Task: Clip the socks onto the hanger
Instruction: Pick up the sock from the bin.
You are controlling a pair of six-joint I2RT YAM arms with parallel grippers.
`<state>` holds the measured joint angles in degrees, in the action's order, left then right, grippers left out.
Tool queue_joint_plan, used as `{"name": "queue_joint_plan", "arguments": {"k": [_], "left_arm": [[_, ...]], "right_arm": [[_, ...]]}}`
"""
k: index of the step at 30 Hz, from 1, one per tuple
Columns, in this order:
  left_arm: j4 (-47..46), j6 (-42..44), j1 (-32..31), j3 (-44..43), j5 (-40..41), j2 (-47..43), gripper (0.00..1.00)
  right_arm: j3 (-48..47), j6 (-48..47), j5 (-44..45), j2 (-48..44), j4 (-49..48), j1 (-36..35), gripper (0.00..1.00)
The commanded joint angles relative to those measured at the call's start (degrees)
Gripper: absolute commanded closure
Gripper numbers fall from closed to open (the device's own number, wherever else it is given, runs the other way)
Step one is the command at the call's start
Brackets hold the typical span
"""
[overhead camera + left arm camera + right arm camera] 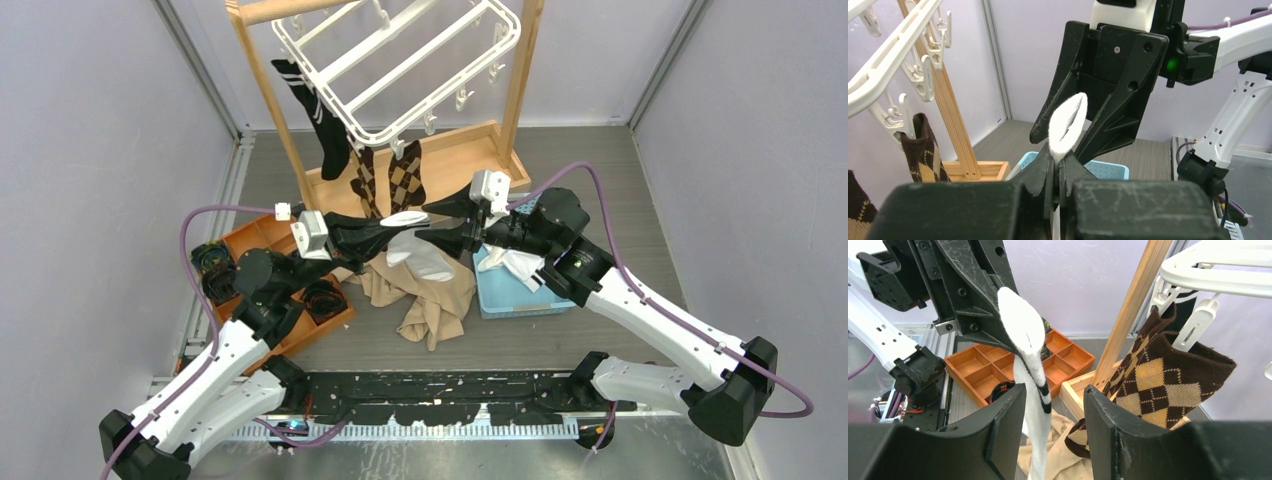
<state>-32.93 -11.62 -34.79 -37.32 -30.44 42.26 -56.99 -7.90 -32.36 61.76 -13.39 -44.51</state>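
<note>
Left gripper (pixel 1058 169): black two-finger jaws pressed together on the cuff edge of a long white fabric sock with a black band (pixel 1024 335). The cuff loops up above its fingertips and the leg hangs down below them. Right gripper (pixel 1054 390) faces it tip to tip, jaws about half apart, one on each side of the hanging sock, clamping nothing.

Beyond and above both grippers, a white plastic rectangular drying hanger (pixel 1228 282) with small clips hangs tilted on a light wooden stand (pixel 1130 315). Brown argyle diamond-patterned socks (pixel 1160 377) hang clipped from it, close beyond the right gripper's right finger. A black sock with white stripes (pixel 322 120) is clipped further along.

Below the grippers lie a crumpled beige cloth (pixel 430 300), an orange compartment tray (pixel 998 367) and a light blue plastic basket (pixel 510 298).
</note>
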Motion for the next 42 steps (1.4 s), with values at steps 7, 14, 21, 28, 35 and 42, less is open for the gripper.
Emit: {"name": "queue_joint_plan", "arguments": {"k": [7,14,21,28,35,42], "left_arm": [[-6.3,-1.0,0.2,0.6,4.0,0.4,1.0],[-6.8,-1.5,0.2,0.2,4.6,1.1,1.0],[-7.3,-2.1,0.2,0.0,5.2,1.5,1.0],[-7.4,-3.8,0.2,-0.4,5.4,1.6,1.0],[-0.1,-5.2,0.2,-1.7,8.5,-1.2,0.49],[19.9,-8.7,0.2,-8.0,16.4,-7.0,0.1]], "right_arm": [[-0.1,4.3,-0.6,-0.6,-11.1,-0.2,0.52],[-0.7,4.9,-1.5,0.1,-11.9,-0.1,0.59],[-0.7,6.9,-2.8,1.2,-13.9,-0.2,0.68],[-1.4,6.7,-3.1,1.2,-13.8,-0.2,0.91],[0.0,2.7,1.5,-1.6,-10.9,0.2,0.99],[3.4,0.3,4.8,-5.4,-8.4,6.0,0.99]]}}
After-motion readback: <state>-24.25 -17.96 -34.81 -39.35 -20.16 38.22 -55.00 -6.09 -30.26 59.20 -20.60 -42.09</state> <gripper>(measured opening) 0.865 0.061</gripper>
